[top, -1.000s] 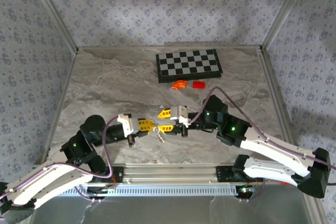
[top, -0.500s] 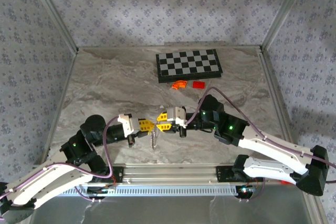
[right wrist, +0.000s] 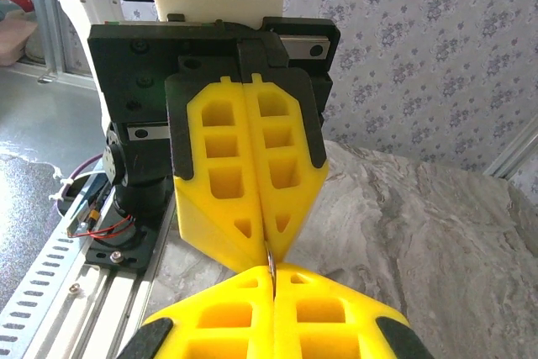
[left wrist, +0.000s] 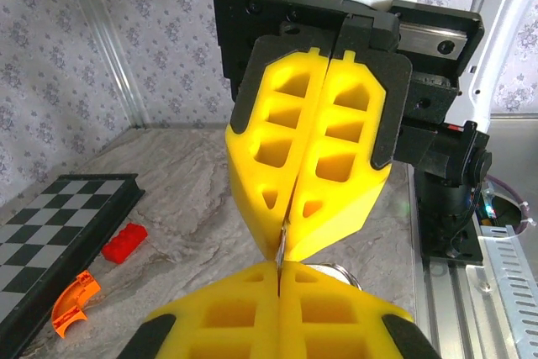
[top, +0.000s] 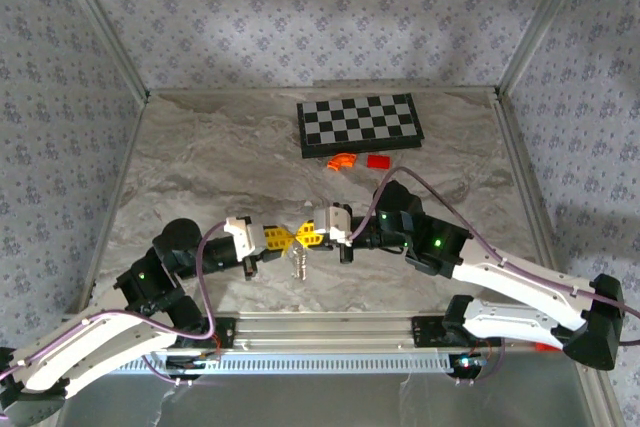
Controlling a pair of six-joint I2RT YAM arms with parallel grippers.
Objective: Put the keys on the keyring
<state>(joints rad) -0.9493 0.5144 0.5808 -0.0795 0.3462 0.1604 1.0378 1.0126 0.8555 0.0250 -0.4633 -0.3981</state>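
Observation:
My left gripper (top: 287, 239) and right gripper (top: 307, 237) meet tip to tip high above the near middle of the table. Both are shut on the same thin silvery metal edge, the keyring (left wrist: 282, 248), which runs from one pair of yellow fingertips into the other. From the right wrist the keyring (right wrist: 271, 260) shows as a narrow sliver in the seam of my right gripper (right wrist: 273, 275). A curved bit of it peeks out beside my left gripper (left wrist: 279, 271). A small silvery bunch (top: 297, 263) dangles below the tips; the keys cannot be told apart in it.
A black-and-white chessboard (top: 359, 124) lies at the back of the marble table (top: 200, 157). In front of it sit an orange curved piece (top: 343, 160) and a red block (top: 377, 161). Metal rails (top: 330, 327) run along the near edge.
The right gripper slid left until its tips met the left gripper's, and its jaws closed on the metal edge. The dangling silvery bunch swung slightly. The left arm stayed put.

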